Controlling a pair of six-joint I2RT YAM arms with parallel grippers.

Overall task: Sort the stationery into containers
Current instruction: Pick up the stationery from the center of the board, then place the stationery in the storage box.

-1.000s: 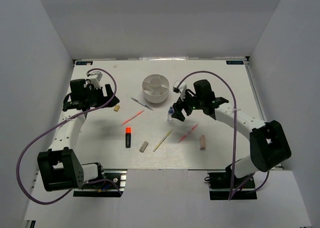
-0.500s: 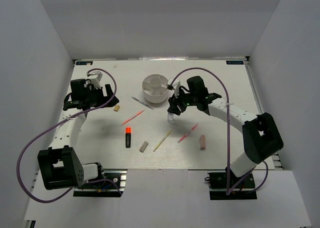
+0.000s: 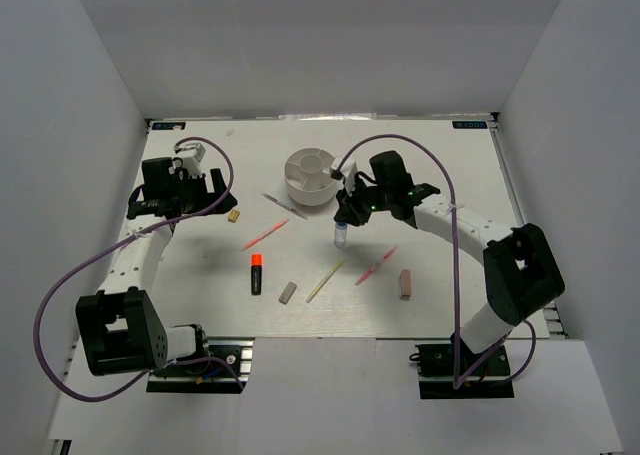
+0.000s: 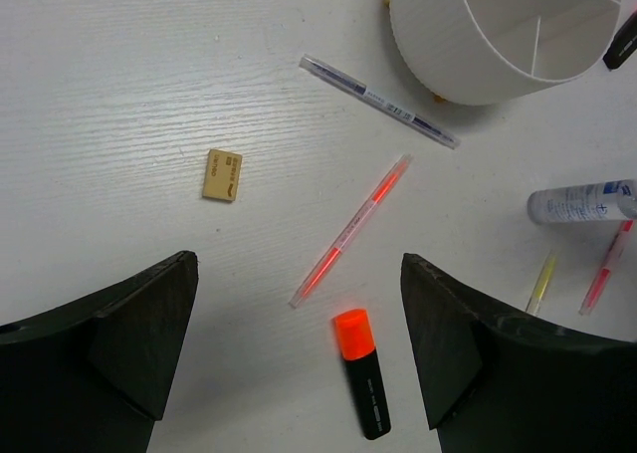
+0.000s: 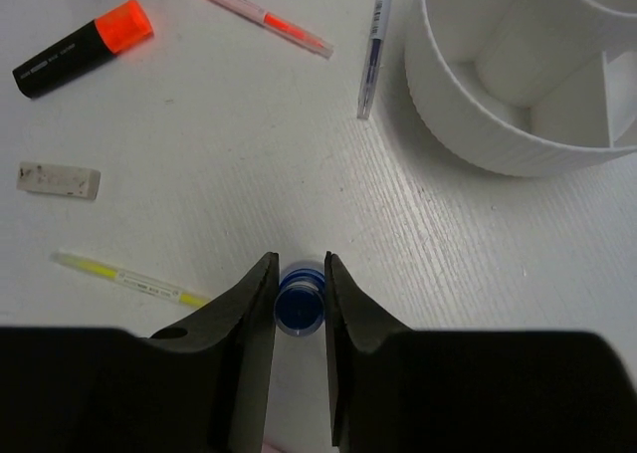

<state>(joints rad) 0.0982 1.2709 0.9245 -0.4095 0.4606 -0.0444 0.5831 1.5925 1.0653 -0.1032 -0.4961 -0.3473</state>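
No legible text.
Print on the highlighter [image 4: 364,385], bottle [image 4: 582,202] and far table-corner stickers [image 3: 469,124] was too small to read.

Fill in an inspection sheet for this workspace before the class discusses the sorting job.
Surface: white table, grained finish.
Job's things: divided white tub, visible compartments empty; orange-capped highlighter, grey pen, yellow pen, two pink pens, three erasers loose on table.
Clutter: nothing seen.
Grippers: left gripper open, empty; right gripper fingers shut on blue-capped bottle.
Cables: purple cables loop off both arms.
Surroundings: plain white walls.
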